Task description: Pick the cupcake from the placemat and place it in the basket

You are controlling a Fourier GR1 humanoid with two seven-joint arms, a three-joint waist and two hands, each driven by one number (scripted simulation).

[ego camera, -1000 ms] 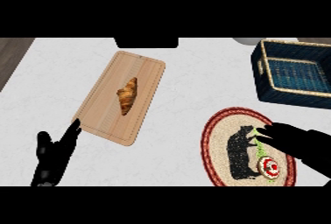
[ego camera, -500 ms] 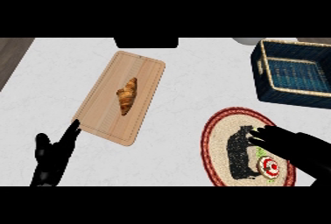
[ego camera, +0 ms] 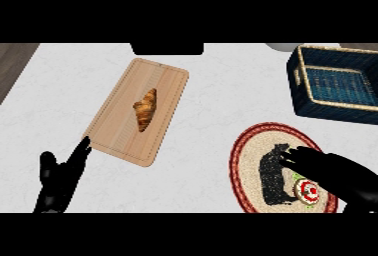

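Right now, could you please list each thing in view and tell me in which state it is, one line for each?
Cupcake: on the placemat, not lifted, partly covered by the right robot hand.
Placemat: flat on the counter.
Basket: upright, nothing visible inside.
Croissant: lying on the cutting board.
Cutting board: flat, set at a slant.
Right robot hand: over the cupcake, fingers spread.
Left robot hand: open, resting at lower left.

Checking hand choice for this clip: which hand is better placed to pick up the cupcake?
The right hand. It hovers over the placemat right beside the cupcake, on the basket side. The left hand rests open far across the counter, past the cutting board.
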